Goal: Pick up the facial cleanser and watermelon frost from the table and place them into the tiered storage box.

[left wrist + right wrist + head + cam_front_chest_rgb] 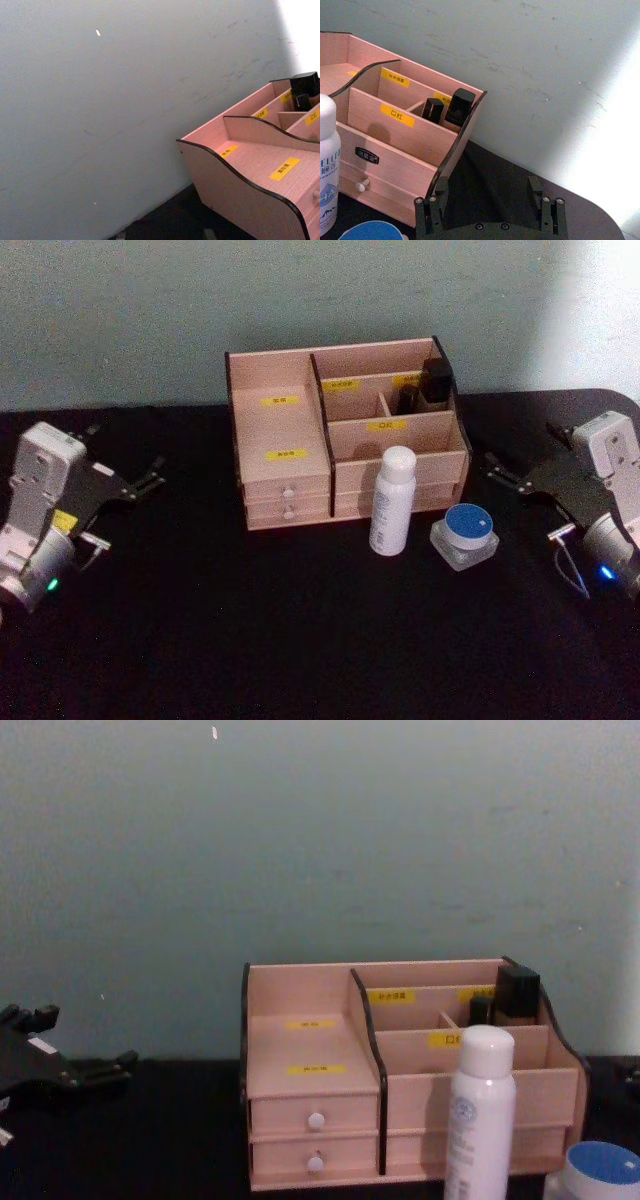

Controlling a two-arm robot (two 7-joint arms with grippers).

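The facial cleanser (391, 500), a tall white bottle, stands upright on the black table just in front of the tiered storage box (290, 502). The watermelon frost (465, 535), a squat clear jar with a blue lid, sits right of the bottle. My right gripper (492, 466) hovers open to the right of both, pointing towards the box; its wrist view shows the spread fingers (535, 189), the bottle (327, 160) and the blue lid (370, 231). My left gripper (155, 473) rests open at the far left, well away from the box.
Two dark bottles (425, 385) stand in the box's back right compartment. The tall left compartment and the front right slot hold nothing. A grey-green wall (320, 840) rises close behind the box. Bare black tabletop (250, 640) stretches across the front.
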